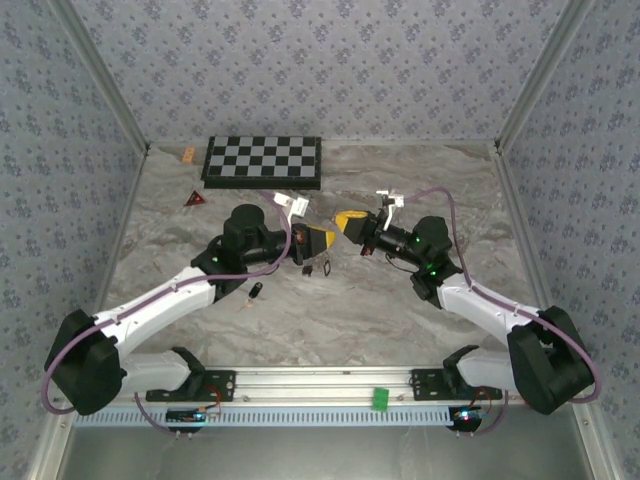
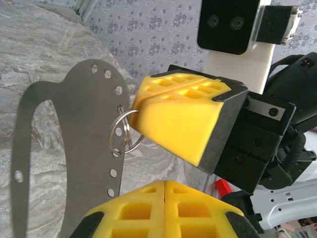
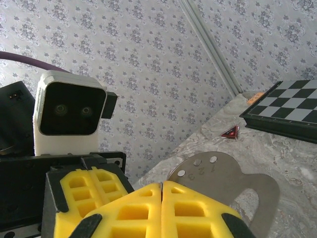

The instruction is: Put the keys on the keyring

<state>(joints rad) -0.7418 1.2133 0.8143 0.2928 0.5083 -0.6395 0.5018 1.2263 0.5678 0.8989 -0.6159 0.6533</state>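
From above, the two arms meet over the middle of the marble table (image 1: 400, 320). The left gripper (image 1: 322, 240) and the right gripper (image 1: 343, 222) sit tip to tip, almost touching. One key (image 1: 257, 291) lies on the marble to the near left of them, by the left arm. A second small dark thing, which looks like the other key (image 1: 327, 266), lies just near of the two grippers (it is too small to be sure). A checkerboard (image 1: 263, 160) sits at the far edge, with a little red triangle (image 1: 193, 199) to its near left.

From the left wrist, that arm's own yellow fingers (image 2: 138, 213) are pressed flat together with no gap. I cannot tell whether they have hold of anything. Just past them stands a thin grey metal plate (image 2: 64, 148) with a row of holes down its edge. The keyring (image 2: 124, 135) hangs at that edge, by one of the holes. The right gripper's fingers come in from the right, closed together, and the ring is pinched at their very tip.

From the right wrist, its own fingers (image 3: 193, 208) are also tight together, with the same plate rising just behind their tips. The ring itself is hidden there. The left gripper's yellow fingers sit close on the left.
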